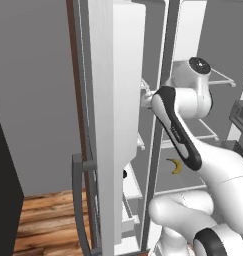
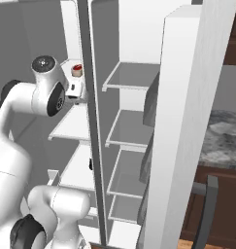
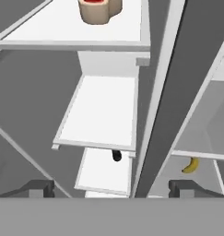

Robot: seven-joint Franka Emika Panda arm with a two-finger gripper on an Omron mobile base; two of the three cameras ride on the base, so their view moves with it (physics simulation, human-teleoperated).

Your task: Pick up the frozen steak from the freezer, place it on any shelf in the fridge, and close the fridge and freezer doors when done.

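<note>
The frozen steak (image 3: 97, 9), a reddish slab with pale tan edging, lies on an upper white freezer shelf (image 3: 49, 25), also the steak (image 2: 76, 69) in the right base view. My gripper (image 3: 112, 189) is open and holds nothing; its fingertips (image 3: 37, 188) point down into the freezer, below and in front of the steak. The gripper (image 2: 79, 95) hangs just under the steak's shelf, beside the centre divider (image 2: 90, 126). From the left it shows as the gripper (image 1: 144, 98) behind the open freezer door (image 1: 118, 100). The fridge shelves (image 2: 134, 131) are thin grey panels.
A yellow banana (image 3: 191, 165) lies on a lower fridge shelf, also the banana (image 1: 175, 166). A small black lump (image 3: 116, 156) sits low in the freezer. The open fridge door (image 2: 182, 136) stands at the right, its dark handle (image 2: 207, 209) low. My arm's elbow (image 1: 198, 95) is near the fridge opening.
</note>
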